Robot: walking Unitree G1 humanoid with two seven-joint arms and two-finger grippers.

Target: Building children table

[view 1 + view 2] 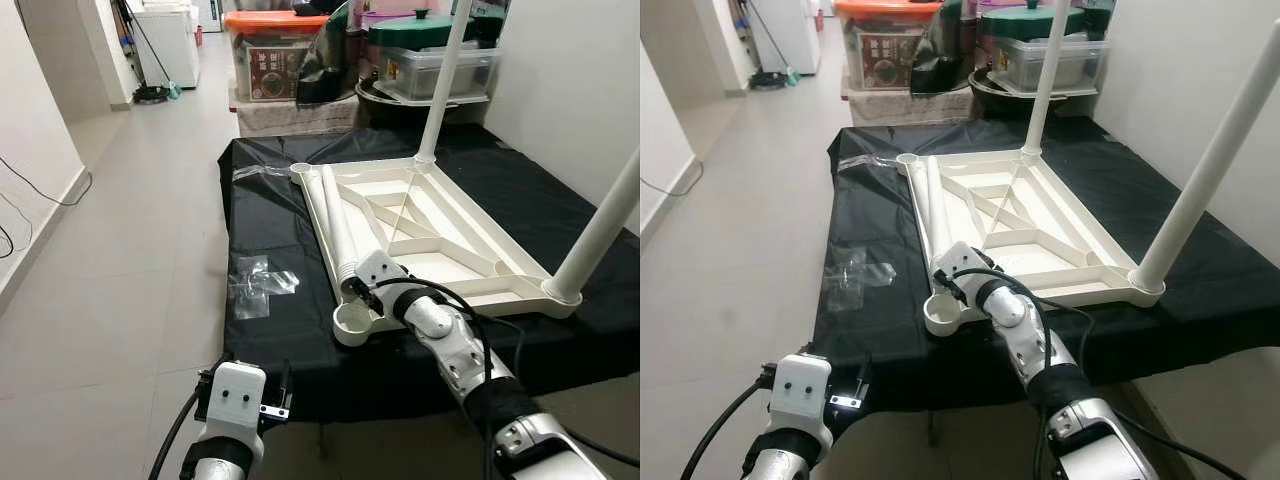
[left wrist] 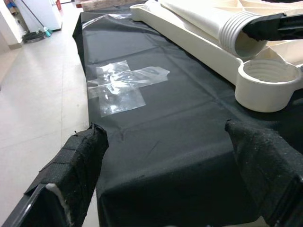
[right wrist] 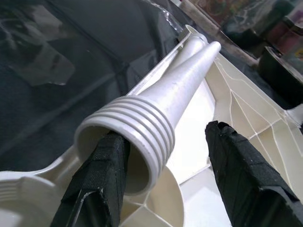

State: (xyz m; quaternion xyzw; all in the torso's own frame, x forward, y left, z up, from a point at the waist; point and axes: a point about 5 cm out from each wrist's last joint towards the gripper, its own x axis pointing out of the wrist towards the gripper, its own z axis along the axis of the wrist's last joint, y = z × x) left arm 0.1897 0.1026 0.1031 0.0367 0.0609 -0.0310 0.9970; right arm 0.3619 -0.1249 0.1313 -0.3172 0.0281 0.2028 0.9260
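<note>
tabletop on cloth | loose leg along its left edge

near socket open above | upright legs block right side

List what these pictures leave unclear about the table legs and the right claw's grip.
- Upright legs: tops cut off by the eye views' upper and right edges.
- Right claw: one finger sits inside the loose leg; that fingertip is hidden by the leg.
- Far socket: thread too small to see.
</note>
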